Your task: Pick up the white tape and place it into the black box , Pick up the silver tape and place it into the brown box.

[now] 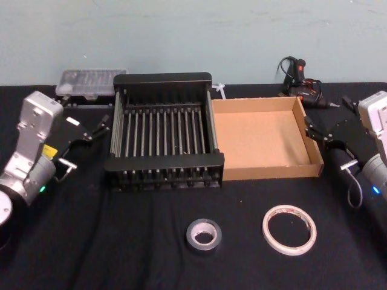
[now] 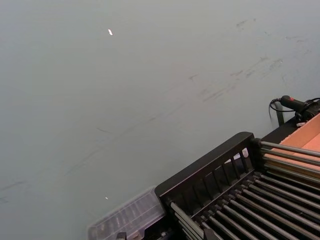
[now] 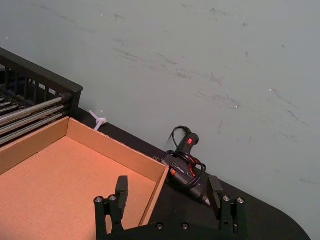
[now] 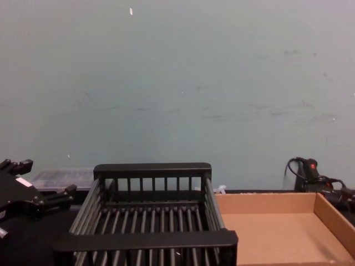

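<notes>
We judge the task has not begun: the white tape [image 1: 289, 229] lies flat on the table in front of the brown box, and the silver tape [image 1: 204, 235] in front of the black box [image 1: 164, 132], whose neighbour, the brown box [image 1: 264, 138], touches its right side. Our left claw [image 1: 100, 128] hangs open beside the black box's left wall, the right claw [image 3: 169, 192] open at the brown box's far right corner. Next, one claw should descend over the white tape.

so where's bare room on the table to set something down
Bare cloth lies along the near edge left of the silver tape, and in the strip between the tapes and the boxes. Both the black box and brown box are empty. It is crowded at the sides: left pincer by the black box, right pincer by the brown one.
</notes>
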Tool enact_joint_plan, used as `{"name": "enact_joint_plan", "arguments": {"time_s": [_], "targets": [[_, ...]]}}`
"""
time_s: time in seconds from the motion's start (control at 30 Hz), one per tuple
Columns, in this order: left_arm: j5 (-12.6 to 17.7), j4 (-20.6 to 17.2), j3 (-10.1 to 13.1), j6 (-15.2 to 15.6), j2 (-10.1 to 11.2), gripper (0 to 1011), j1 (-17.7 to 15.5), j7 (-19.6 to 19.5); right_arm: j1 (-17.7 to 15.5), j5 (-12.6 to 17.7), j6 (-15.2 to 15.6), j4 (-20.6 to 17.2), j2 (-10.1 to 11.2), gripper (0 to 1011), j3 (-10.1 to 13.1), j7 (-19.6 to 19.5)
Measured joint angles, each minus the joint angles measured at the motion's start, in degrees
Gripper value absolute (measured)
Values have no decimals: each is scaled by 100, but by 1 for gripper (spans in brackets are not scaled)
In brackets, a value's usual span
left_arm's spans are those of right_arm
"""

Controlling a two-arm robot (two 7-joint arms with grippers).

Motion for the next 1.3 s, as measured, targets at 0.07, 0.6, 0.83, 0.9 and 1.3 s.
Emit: {"name": "enact_joint_plan", "arguments": {"time_s": [0.07,0.6,0.83,0.9,1.3], "targets": [[0,0,0,0,0,1001,0,0,0,0,0,0,0,1002,0,0],[0,0,0,0,0,1001,0,0,0,0,0,0,0,1002,0,0],[0,0,0,0,0,1001,0,0,0,0,0,0,0,1002,0,0],[0,0,0,0,0,1001,0,0,0,0,0,0,0,1002,0,0],[0,0,0,0,0,1002,0,0,0,0,0,0,0,1002,0,0]]}}
